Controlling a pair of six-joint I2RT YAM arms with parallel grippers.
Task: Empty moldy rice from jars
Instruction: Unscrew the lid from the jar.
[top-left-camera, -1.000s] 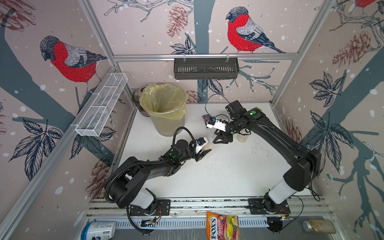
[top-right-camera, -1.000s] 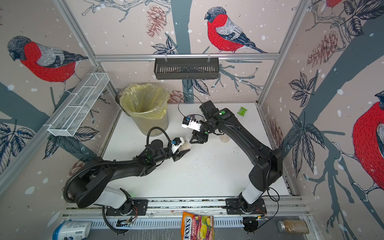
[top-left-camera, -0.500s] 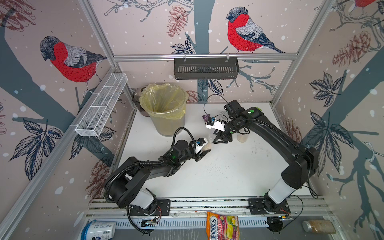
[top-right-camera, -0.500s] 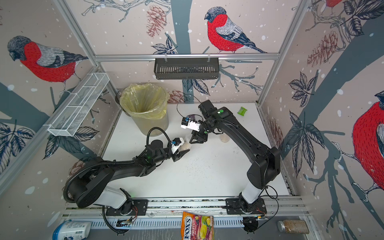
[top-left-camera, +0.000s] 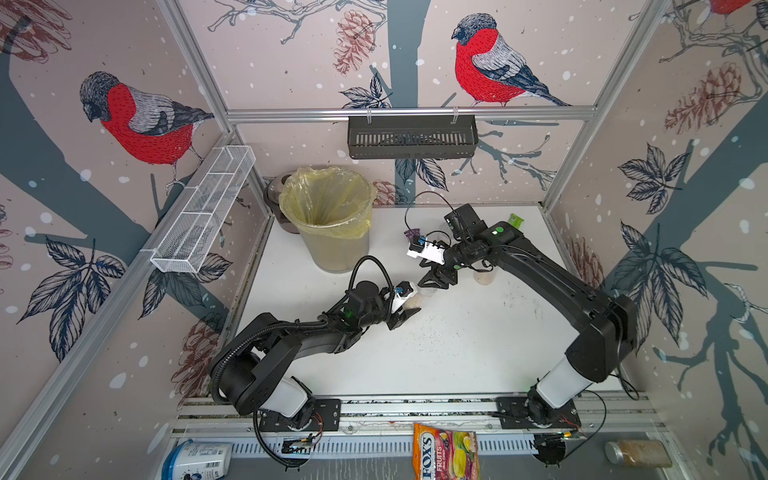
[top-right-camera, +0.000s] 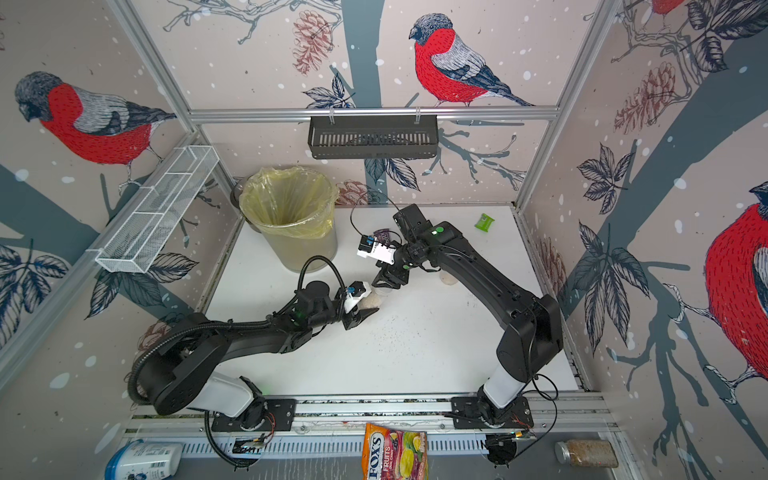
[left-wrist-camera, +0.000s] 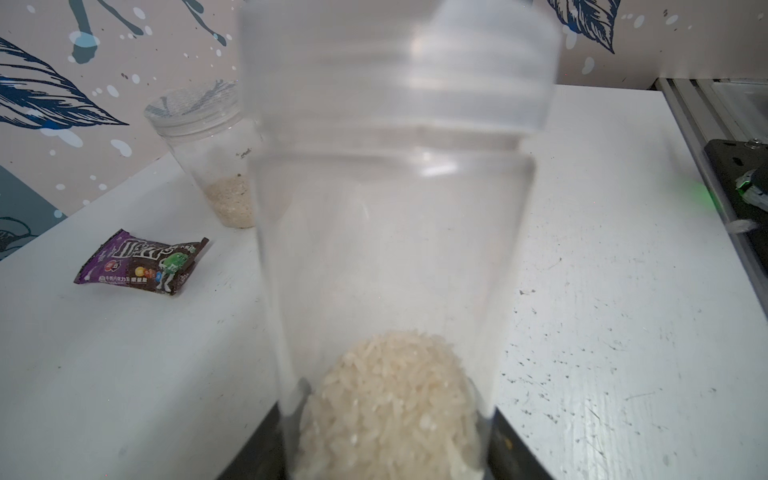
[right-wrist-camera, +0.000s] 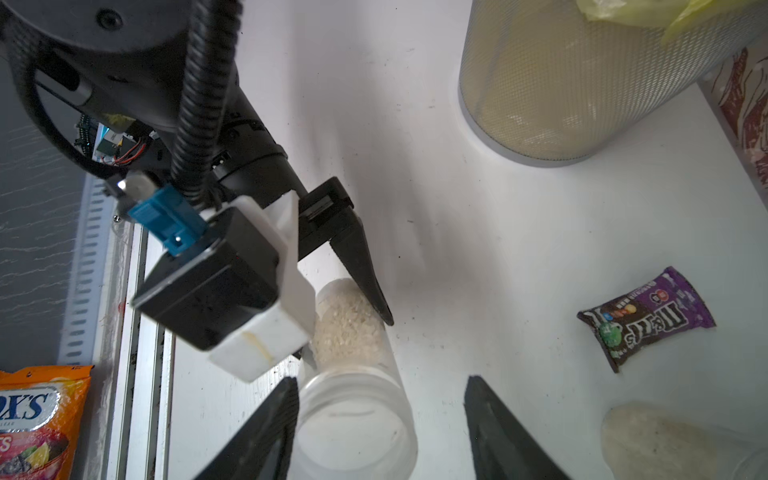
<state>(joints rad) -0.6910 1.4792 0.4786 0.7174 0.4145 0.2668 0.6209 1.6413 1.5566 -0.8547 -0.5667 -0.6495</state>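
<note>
- Plainly, the mesh bin (top-left-camera: 332, 253) with its yellow bag (top-left-camera: 328, 195) stands at the back of the bench (top-left-camera: 457, 365). What lies at its bottom I cannot tell.
- Just in front of the bin and a little to its right, the left gripper (top-left-camera: 409, 313) is clamped tight on the base end of a slim jar (left-wrist-camera: 390, 249).
- The jar's clear lid (left-wrist-camera: 395, 62) is on, and pale rice (left-wrist-camera: 390, 407) is heaped at the held end.
- The right gripper (right-wrist-camera: 381, 379) straddles that lid with its fingers (right-wrist-camera: 266, 432) spread wide. One is right against the lid, the other stands clear, and they grip nothing.
- Farther right of the bin, a second jar (left-wrist-camera: 208, 158) stands upright and lidded with a low layer of rice. In both top views the right forearm crosses in front of it.
- A purple candy packet (left-wrist-camera: 141, 266) lies flat right of the bin, near the back.
- A green packet (top-left-camera: 515, 219) lies far right of the bin, by the back wall.
- Dark specks (top-left-camera: 453, 332) dot the bench in front of the bin, past the held jar.
- Well in front of the bin, off the bench, lie a white tub (top-left-camera: 197, 459), a sweets bag (top-left-camera: 446, 451) and a brown-filled jar (top-left-camera: 638, 453).
</note>
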